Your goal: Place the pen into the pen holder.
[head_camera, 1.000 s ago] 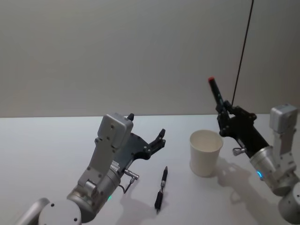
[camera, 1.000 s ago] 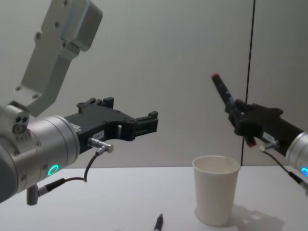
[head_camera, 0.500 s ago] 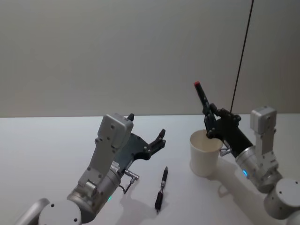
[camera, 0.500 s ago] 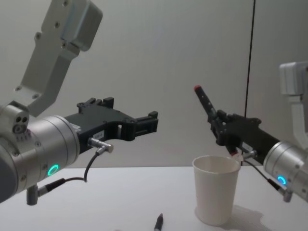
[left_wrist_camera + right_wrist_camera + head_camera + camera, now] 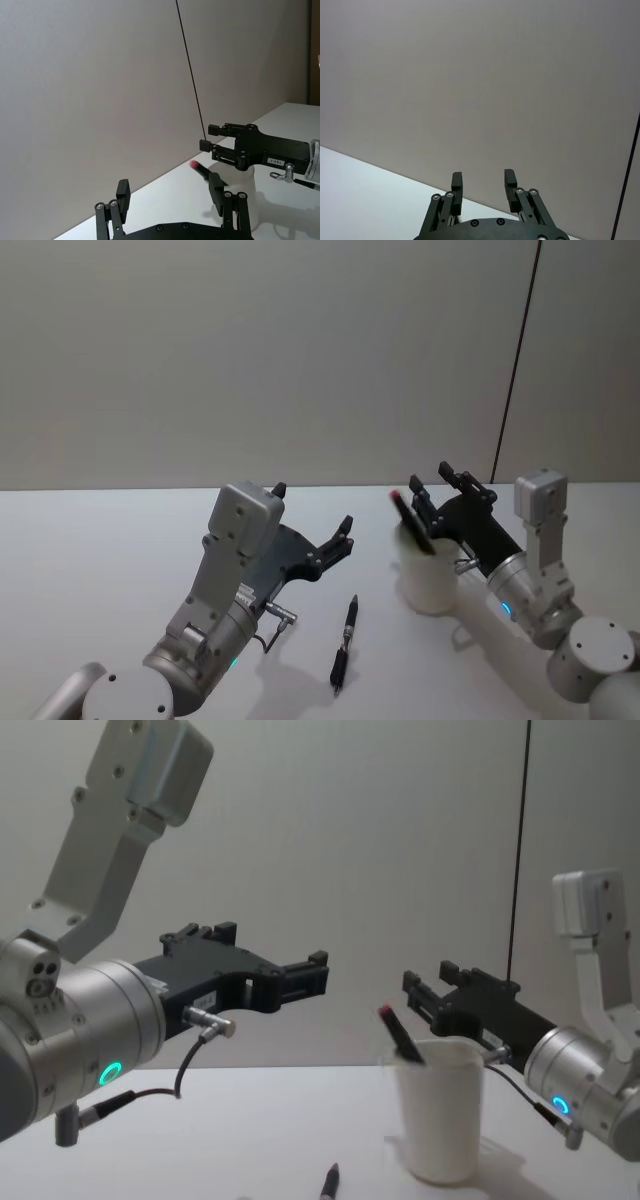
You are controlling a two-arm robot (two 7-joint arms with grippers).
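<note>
Apparently the placing step is almost finished. The red-capped pen (image 5: 411, 524) stands inside the pen holder (image 5: 433, 583), a white paper cup on the table (image 5: 120, 560) in front of the robot, twd its right side. The right gripper (image 5: 430, 478) hovers just above the cup rim, fingers wide apart w/ nothing between them; the right wrist view confirms the empty gap.

The pen does not stand upright. Its long axis is diagonal: the red end is up and leans twd the robot's left, over the rim, while the lower end is hidden in the cup. It seems to rest against the rim on that side, but the contact is hard to see.

A second pen, the black pen (image 5: 344, 642), lies flat on the table between the left gripper (image 5: 313, 506) and the cup, apart from both. Its long axis runs approx. from near to far, a bit slanted. Which end is the tip, one cannot tell.

The left gripper is held above the table, also wide open and empty.

Next, in judgement, the right arm should lift clear w/o touching the light cup or the leaning pen. If the black pen also counts, it needs a pick from the table.
</note>
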